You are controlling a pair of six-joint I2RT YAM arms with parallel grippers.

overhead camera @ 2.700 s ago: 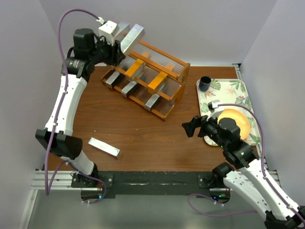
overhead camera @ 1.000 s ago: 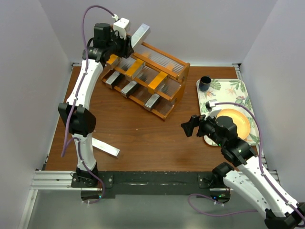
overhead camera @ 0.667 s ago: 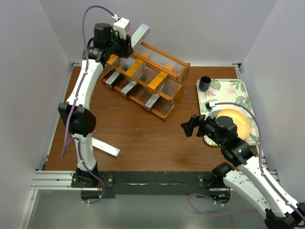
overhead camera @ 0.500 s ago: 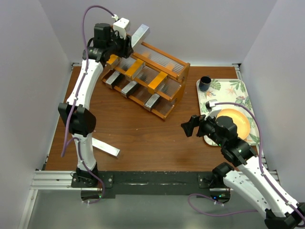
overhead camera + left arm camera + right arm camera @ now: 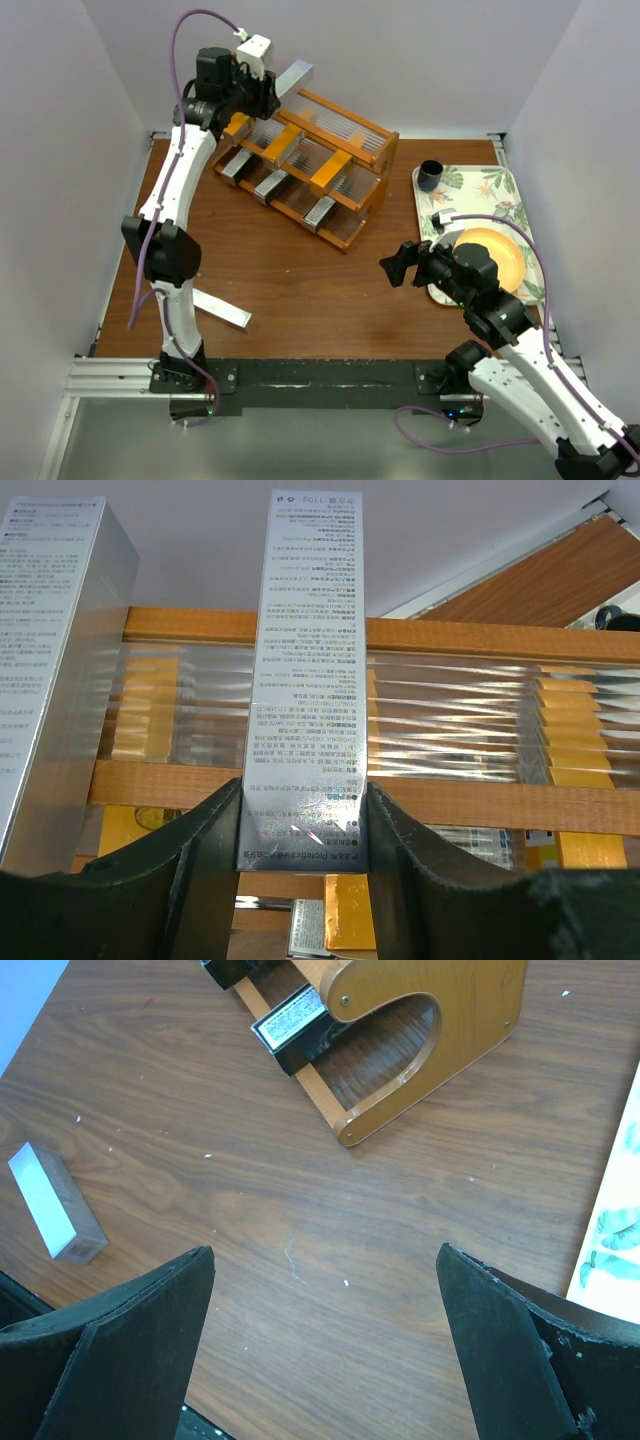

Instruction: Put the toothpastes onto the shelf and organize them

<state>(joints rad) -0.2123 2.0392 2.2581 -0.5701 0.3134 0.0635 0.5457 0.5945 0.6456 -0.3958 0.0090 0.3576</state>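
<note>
The shelf [image 5: 345, 200] stands at the table's back with silver and orange toothpastes lying in its tiers. My left gripper [image 5: 262, 97] is shut on a silver toothpaste [image 5: 291, 78] and holds it above the shelf's top-left end. In the left wrist view the held toothpaste [image 5: 311, 670] runs up from my left gripper [image 5: 303, 832] over the shelf's wooden rail [image 5: 480, 640]. A second silver toothpaste [image 5: 50, 660] is just left of it. One loose silver toothpaste [image 5: 225, 311] lies on the table at front left, also seen in the right wrist view [image 5: 55, 1215]. My right gripper [image 5: 398, 266] is open and empty above the table [image 5: 325, 1255].
A leaf-patterned tray [image 5: 470, 185] lies at the right with a dark cup [image 5: 430, 175] and an orange plate [image 5: 503, 252]. The shelf's wooden side panel [image 5: 430, 1040] and a silver carton end [image 5: 290, 1022] show ahead of my right gripper.
The left arm has swung up and right to the shelf's top-left end with the silver toothpaste, which has dipped slightly in the last second. The right arm has barely moved.
</note>
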